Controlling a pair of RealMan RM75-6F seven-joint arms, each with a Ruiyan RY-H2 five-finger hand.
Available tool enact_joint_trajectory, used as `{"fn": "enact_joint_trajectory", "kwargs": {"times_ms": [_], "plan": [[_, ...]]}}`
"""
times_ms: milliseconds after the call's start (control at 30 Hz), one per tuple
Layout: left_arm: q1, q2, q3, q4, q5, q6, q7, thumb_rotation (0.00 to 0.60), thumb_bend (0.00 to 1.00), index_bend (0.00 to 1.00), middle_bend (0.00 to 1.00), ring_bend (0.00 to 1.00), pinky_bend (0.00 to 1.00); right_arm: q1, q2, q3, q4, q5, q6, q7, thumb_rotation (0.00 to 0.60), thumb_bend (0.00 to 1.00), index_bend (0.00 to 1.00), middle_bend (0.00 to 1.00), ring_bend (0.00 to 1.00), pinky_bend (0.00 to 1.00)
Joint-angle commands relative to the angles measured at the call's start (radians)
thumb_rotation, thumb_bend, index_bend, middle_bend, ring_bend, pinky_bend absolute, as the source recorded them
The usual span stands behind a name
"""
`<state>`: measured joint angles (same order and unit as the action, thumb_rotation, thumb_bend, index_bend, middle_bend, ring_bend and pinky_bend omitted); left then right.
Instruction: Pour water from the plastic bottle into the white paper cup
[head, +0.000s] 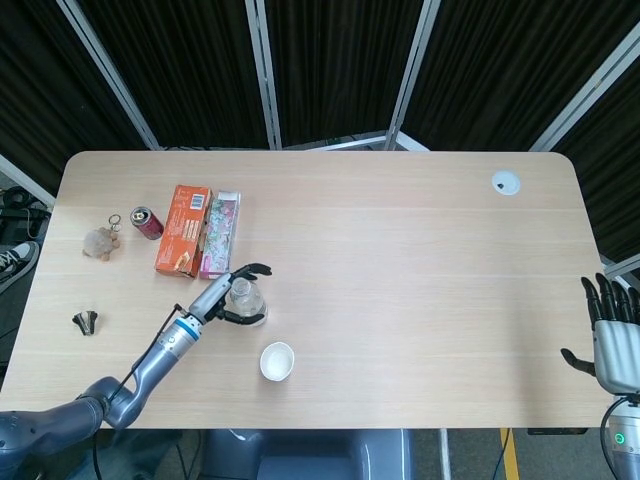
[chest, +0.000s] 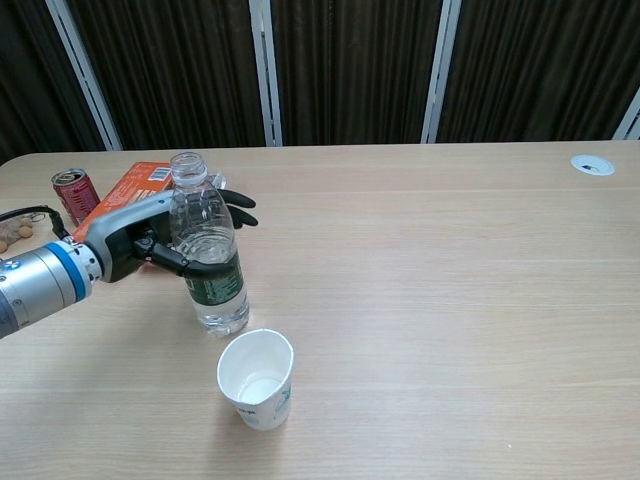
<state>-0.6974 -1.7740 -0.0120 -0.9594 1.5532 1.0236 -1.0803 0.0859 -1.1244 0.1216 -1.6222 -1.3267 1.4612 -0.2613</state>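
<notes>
The clear plastic bottle stands upright on the table with no cap and is partly filled with water. My left hand is right beside it. Its fingers are stretched out behind the bottle and the thumb lies at the front, so the grasp is loosened. The white paper cup stands just in front of the bottle with a little water in its bottom. My right hand hangs off the table's right edge, fingers apart and empty.
An orange box, a pink packet and a red can lie behind the left hand. A plush keychain and a small dark object sit at far left. A cable grommet is at back right.
</notes>
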Motion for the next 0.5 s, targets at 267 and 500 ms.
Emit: {"fn": "enact_joint_trajectory", "kwargs": {"times_ms": [267,500], "plan": [[0.039,0.120,0.021,-0.126,0.016,0.060,0.079,0.581,0.23,0.00,0.00,0.00,0.00,-0.007,0.011,-0.005,-0.020,-0.011,0.012,-0.002,0.600,0.00,0.00,0.00,0.00,0.00],[0.097,0.308,0.069,-0.268,0.068,0.166,0.185,0.576,0.23,0.00,0.00,0.00,0.00,-0.013,0.032,-0.014,-0.038,-0.039,0.020,0.029,0.600,0.00,0.00,0.00,0.00,0.00]]}}
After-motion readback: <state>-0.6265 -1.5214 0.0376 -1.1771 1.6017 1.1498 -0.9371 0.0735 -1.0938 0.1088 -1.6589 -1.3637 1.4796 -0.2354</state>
